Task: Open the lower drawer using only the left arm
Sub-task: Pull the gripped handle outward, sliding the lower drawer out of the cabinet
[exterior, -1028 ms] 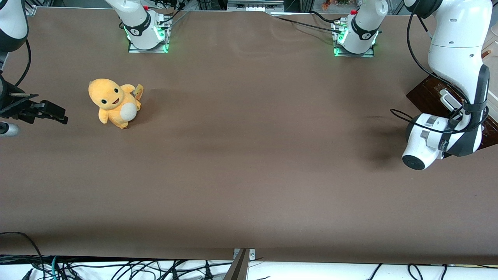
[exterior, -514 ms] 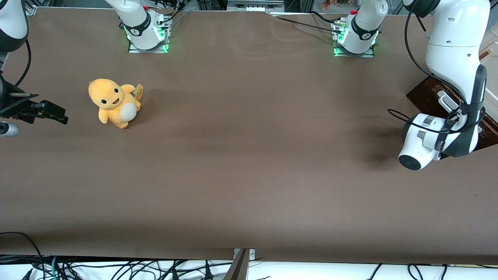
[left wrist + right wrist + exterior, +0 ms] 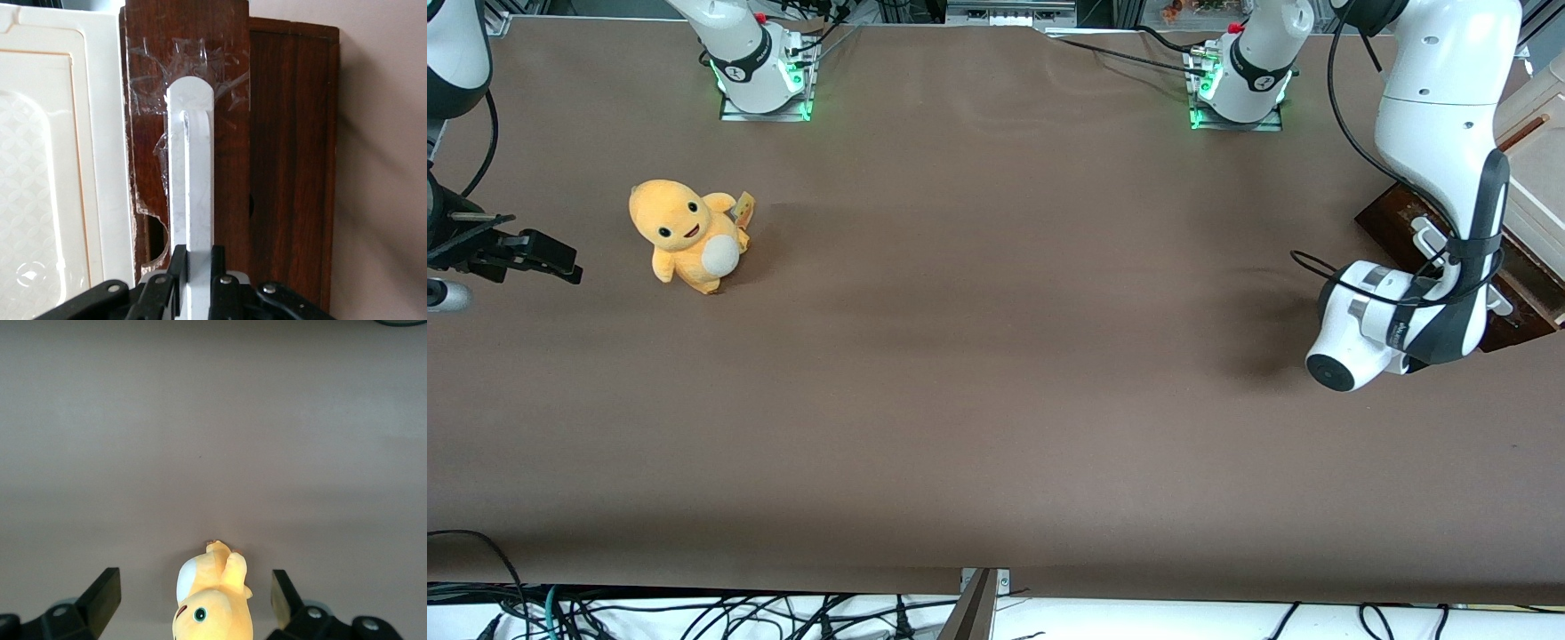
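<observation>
Though hidden under the left arm (image 3: 1436, 178) frontally, gripper (image 3: 195, 283) jaws pinching handle (image 3: 191, 167).

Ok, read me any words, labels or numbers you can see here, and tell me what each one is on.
No text can be read.
Big white jointed left arm: small lettering on its wrist, too small to read.
Yellow plush toy: paper tag, blurred.
Black two-finger hand, gripping the dark brown lower drawer's white bar handle: no marking.

Robot lab, brown-covered table (image 3: 996, 356), bolted arm bases (image 3: 760, 67) (green-lit), loose cables (image 3: 694, 613)
</observation>
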